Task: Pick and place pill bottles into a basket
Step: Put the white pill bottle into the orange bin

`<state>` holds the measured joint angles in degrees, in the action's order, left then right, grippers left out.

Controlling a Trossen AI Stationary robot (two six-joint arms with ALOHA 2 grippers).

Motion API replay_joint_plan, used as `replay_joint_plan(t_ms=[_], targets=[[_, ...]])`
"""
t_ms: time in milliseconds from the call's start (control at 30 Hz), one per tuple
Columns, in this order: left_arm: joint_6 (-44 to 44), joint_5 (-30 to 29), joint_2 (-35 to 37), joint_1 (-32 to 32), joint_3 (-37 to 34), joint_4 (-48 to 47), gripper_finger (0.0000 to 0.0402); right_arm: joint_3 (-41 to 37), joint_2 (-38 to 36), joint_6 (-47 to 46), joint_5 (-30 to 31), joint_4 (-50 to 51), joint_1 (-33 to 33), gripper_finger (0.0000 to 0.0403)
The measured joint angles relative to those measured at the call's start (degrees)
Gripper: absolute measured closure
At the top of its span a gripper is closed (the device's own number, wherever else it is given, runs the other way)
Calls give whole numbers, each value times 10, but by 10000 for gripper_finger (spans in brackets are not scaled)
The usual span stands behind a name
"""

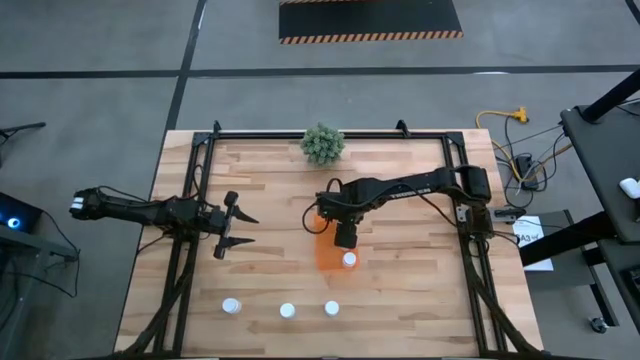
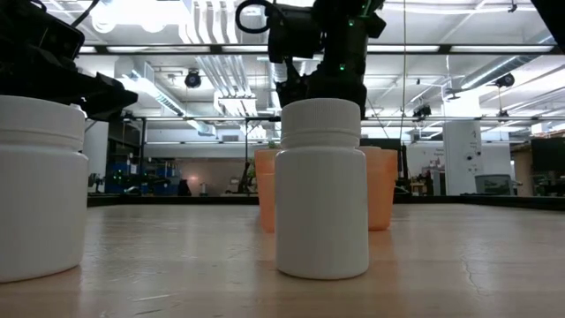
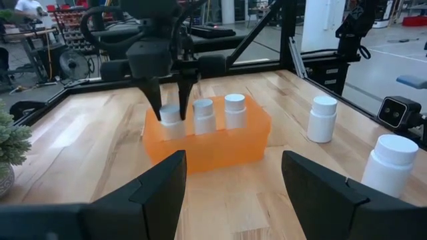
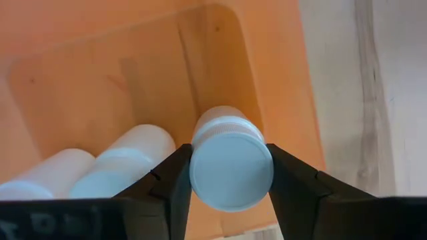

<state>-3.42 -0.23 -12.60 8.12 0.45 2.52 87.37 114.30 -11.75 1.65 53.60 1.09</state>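
The orange basket (image 3: pixel 213 143) stands mid-table and holds three white pill bottles in a row. My right gripper (image 4: pixel 231 175) points down into it, shut on the end bottle (image 3: pixel 171 122). The other two (image 3: pixel 203 116) (image 3: pixel 234 111) stand upright on the basket's floor beside it. Three more bottles (image 1: pixel 231 306) (image 1: pixel 288 311) (image 1: pixel 332 308) stand on their bases on the table near its front edge. My left gripper (image 1: pixel 223 232) waits open at the table's left, level and with nothing between its fingers. My right gripper pinches the bottle's white cap (image 4: pixel 231 160) by its round side, one finger (image 4: pixel 167 187) on each side. The fingers come from above, pointing down. The bottle stands upright inside the basket's end; whether its base is on the floor I cannot tell.
A small green bushy plant (image 1: pixel 322 143) stands at the table's far edge. Black frame rails (image 1: pixel 190 190) run along both sides. In the low view one loose bottle (image 2: pixel 322 190) stands in front of the basket (image 2: pixel 381 199). Bare wood lies between the basket and the loose bottles.
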Motion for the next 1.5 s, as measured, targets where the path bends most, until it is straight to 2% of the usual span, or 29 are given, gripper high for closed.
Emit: replay_joint_plan(t_ms=[267,500,900,1233,1333,1433,1500], targets=[[0,0,0,0,0,0,173,-1,-1,0,3,1,1,193],[0,0,0,0,0,0,173,-1,-6,2,3,6,1,193],[0,0,0,0,0,0,173,0,-57,4,5,13,1,193],[0,0,0,0,0,0,173,2,-71,-90,0,-13,0,193],[0,0,0,0,0,0,173,-11,-71,-75,8,-15,-12,193],[0,0,0,0,0,0,173,-47,-80,-28,65,-93,-35,193],[0,0,0,0,0,0,173,-85,-100,5,73,-167,-50,193]])
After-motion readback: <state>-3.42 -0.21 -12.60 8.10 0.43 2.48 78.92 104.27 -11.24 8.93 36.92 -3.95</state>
